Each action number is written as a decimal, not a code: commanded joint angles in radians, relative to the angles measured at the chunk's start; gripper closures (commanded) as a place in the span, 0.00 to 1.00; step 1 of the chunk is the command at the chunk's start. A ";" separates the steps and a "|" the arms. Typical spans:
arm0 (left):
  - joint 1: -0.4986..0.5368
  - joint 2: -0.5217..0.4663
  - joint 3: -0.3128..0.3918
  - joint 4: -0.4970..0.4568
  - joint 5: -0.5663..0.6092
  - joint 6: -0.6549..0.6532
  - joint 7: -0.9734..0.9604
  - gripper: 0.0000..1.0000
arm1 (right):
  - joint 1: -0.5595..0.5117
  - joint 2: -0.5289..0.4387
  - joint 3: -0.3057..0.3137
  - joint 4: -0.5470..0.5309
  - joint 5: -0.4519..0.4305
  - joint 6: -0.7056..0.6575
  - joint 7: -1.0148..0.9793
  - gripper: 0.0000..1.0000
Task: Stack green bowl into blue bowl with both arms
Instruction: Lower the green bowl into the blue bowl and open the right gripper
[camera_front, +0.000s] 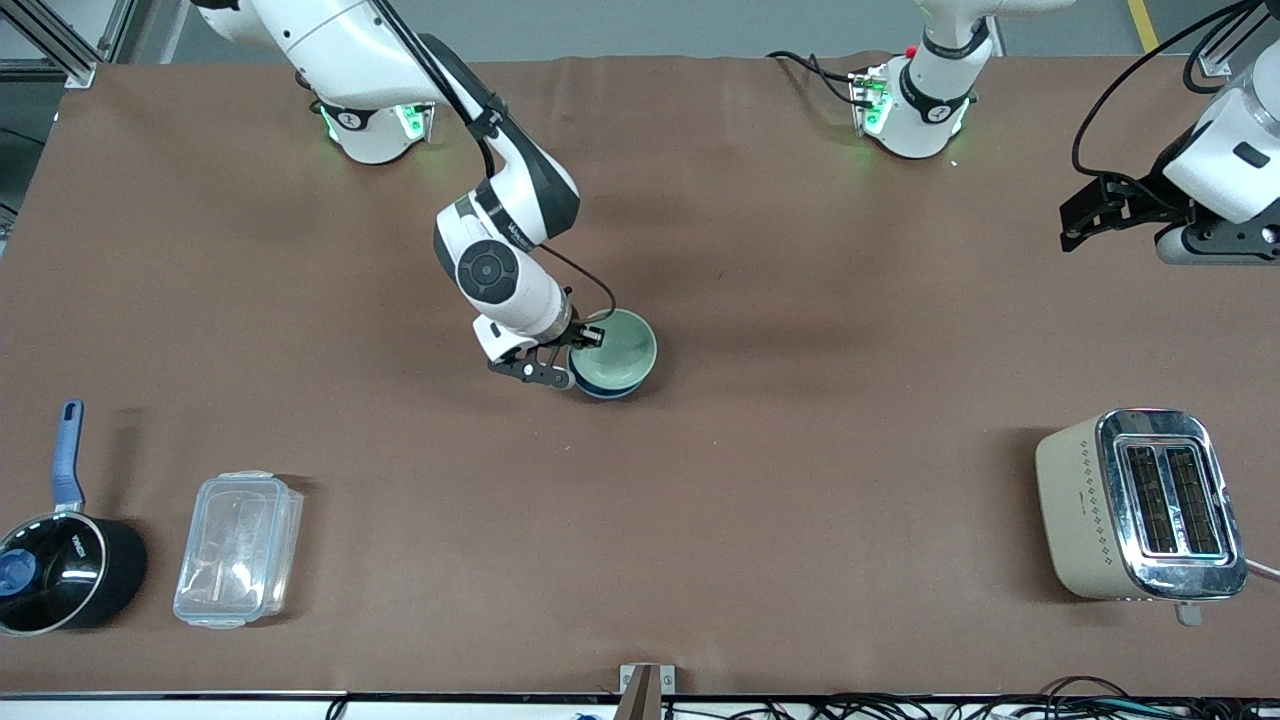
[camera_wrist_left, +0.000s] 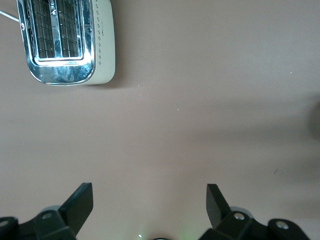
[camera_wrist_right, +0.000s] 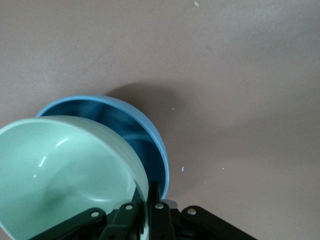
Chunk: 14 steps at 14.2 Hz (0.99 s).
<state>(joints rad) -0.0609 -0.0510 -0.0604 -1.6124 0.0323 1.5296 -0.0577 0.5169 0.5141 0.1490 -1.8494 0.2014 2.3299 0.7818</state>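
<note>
The green bowl (camera_front: 618, 350) is tilted inside the blue bowl (camera_front: 606, 388) near the table's middle. Only the blue bowl's lower rim shows under it in the front view. My right gripper (camera_front: 583, 340) is shut on the green bowl's rim, on the side toward the right arm's end. In the right wrist view the green bowl (camera_wrist_right: 65, 170) leans in the blue bowl (camera_wrist_right: 135, 135), with the rim pinched between my fingers (camera_wrist_right: 156, 200). My left gripper (camera_front: 1080, 215) is open and empty, up in the air at the left arm's end of the table; it waits. It shows open in the left wrist view (camera_wrist_left: 150, 205).
A cream and chrome toaster (camera_front: 1140, 505) stands at the left arm's end, near the front camera; it also shows in the left wrist view (camera_wrist_left: 65, 40). A black saucepan with blue handle (camera_front: 60, 560) and a clear plastic box (camera_front: 238, 548) lie at the right arm's end.
</note>
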 joint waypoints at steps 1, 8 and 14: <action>-0.002 -0.007 0.001 0.000 -0.017 0.003 0.002 0.00 | -0.014 -0.022 0.012 -0.022 0.016 -0.007 0.010 0.79; -0.004 -0.006 0.001 0.002 -0.017 0.004 0.002 0.00 | -0.073 -0.094 0.004 -0.014 0.013 -0.089 -0.003 0.59; -0.002 -0.007 0.001 0.002 -0.017 0.004 0.009 0.00 | -0.239 -0.264 0.004 0.099 -0.039 -0.295 -0.006 0.20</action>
<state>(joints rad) -0.0615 -0.0510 -0.0613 -1.6119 0.0323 1.5301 -0.0577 0.3365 0.3243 0.1395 -1.7771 0.1907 2.1058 0.7756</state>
